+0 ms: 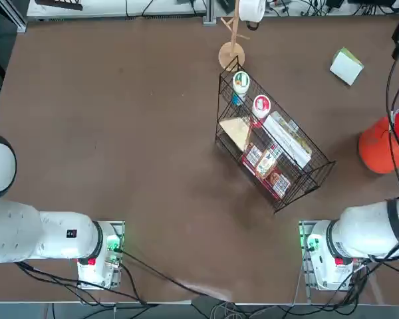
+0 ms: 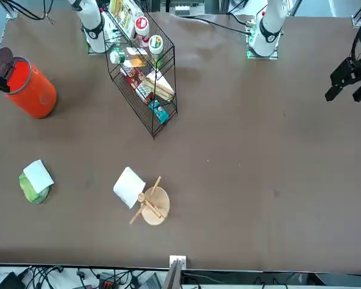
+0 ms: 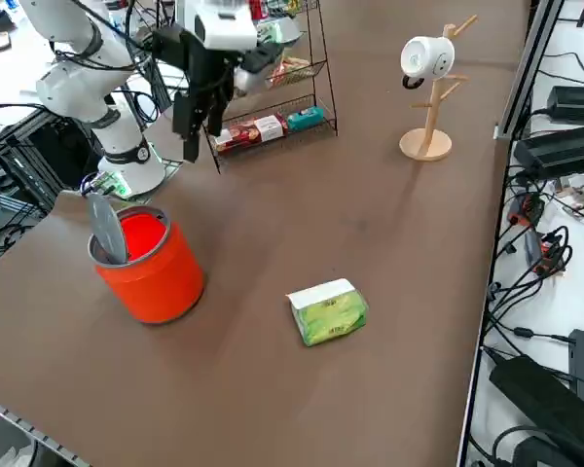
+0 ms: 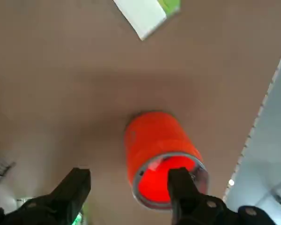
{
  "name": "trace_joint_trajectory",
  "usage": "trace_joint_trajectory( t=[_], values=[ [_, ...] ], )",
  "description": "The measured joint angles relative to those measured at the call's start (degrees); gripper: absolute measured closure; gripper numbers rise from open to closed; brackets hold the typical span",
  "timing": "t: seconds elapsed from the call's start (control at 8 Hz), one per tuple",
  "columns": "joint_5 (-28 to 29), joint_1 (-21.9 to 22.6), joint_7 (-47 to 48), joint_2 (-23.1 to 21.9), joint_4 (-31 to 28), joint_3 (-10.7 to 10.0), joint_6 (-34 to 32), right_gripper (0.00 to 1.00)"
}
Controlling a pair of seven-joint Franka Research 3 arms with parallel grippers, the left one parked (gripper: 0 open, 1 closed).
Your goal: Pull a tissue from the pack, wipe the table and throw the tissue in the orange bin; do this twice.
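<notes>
Order of entry: left to right, as the overhead camera shows it. On the matte dark-brown worktop point(image 1: 120, 100) I log a pale wooden stand point(image 1: 230, 54) with a round base, a white mug point(image 1: 252, 10) hanging on one of its pegs. Just beside the stand is a black wire basket point(image 1: 310, 188). In it: two white lidded cups point(image 1: 241, 81) point(image 1: 261, 105), a long white printed box point(image 1: 287, 138) and some red packages point(image 1: 269, 174).

Further right lies the small soft packet point(image 1: 346, 65) in its bright green wrapper, whitish face up. It sits well apart from the basket, on the far side of the worktop. Nearer the arm bases and further right, the round orange plastic bin point(image 1: 375, 149) stands upright, its mouth open.

My right hand point(image 4: 131, 187) is raised above the worktop near the bin, its two black fingers point(image 4: 75, 192) spread wide. From the wrist camera, I see the bin beyond them.
</notes>
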Motion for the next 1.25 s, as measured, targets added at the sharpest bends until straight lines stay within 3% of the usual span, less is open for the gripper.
trace_joint_trajectory(
  t=[0.25, 0.5, 0.88, 1.25],
  values=[
    [5.8, 2.2, 2.7, -0.3, 3.8, 0.3, -0.3, 0.00],
    [8.7, 5.2, 10.3, -0.8, 6.3, 2.0, -1.4, 0.00],
    [9.9, 6.6, 15.8, -2.9, 7.0, 5.7, -1.8, 0.00],
    [10.0, 7.4, 15.9, -5.5, 5.6, 6.9, -0.8, 0.00]
  ],
)
